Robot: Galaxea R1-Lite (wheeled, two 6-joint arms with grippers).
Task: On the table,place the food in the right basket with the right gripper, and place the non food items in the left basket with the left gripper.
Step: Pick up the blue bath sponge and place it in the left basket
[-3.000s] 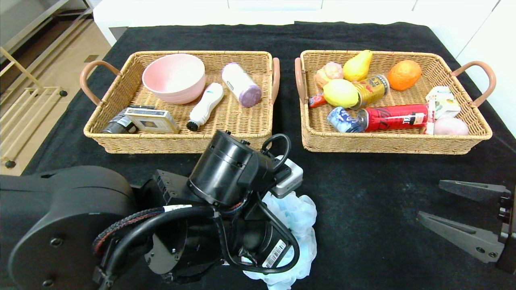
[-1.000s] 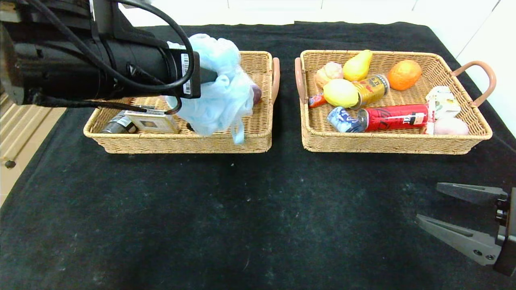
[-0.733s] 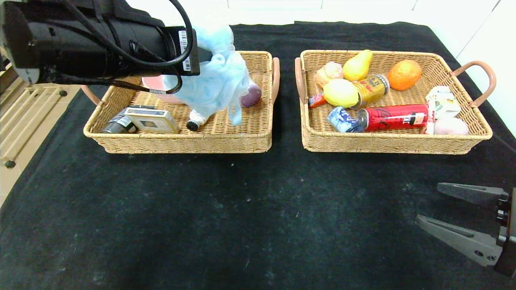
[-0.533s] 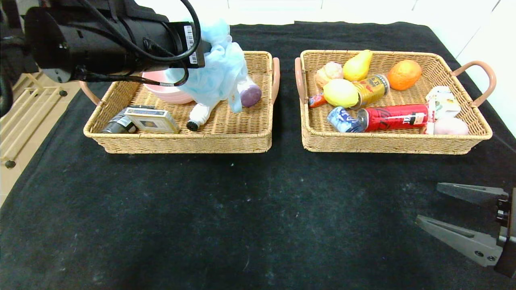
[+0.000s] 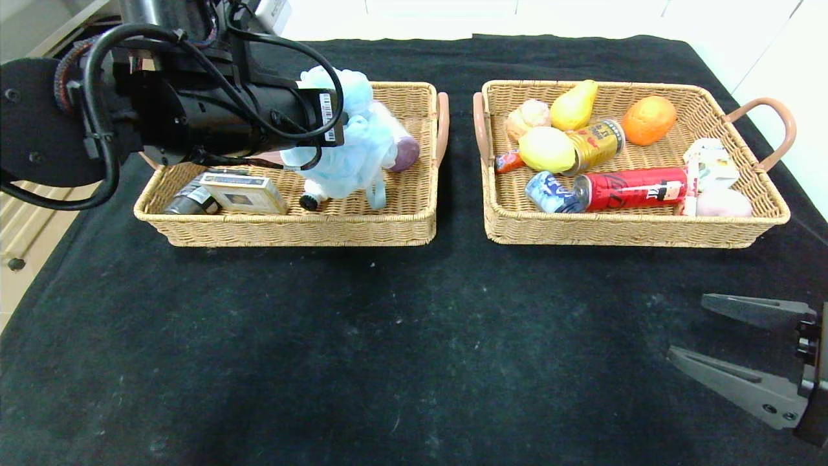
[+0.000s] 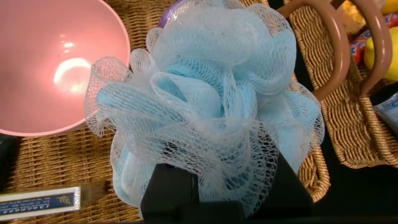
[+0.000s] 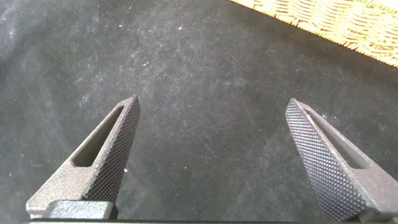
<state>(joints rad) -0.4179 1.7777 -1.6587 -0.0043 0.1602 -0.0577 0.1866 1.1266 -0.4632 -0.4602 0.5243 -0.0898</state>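
My left gripper [image 6: 227, 183] is shut on a light blue mesh bath loofah [image 5: 352, 152], also seen in the left wrist view [image 6: 211, 106]. It holds the loofah over the middle of the left wicker basket [image 5: 291, 230], beside a pink bowl [image 6: 43, 62]. The loofah's mesh hides the fingertips. My right gripper [image 5: 689, 327] is open and empty over the black cloth at the front right, its fingers [image 7: 112, 149] wide apart. The right wicker basket [image 5: 634, 234] holds a pear [image 5: 574, 107], an orange [image 5: 649, 120], a lemon [image 5: 546, 149] and a red can [image 5: 631, 188].
The left basket also holds a card box [image 5: 242, 193], a black item [image 5: 187, 204], a white bottle with a black tip [image 5: 309, 199] and a purple-ended roll [image 5: 404, 152]. Black cloth [image 5: 414, 336] covers the table in front of the baskets.
My left arm lifted the loofah from the front of the table, carried it over the left basket and now holds it there. The right gripper has stayed still.
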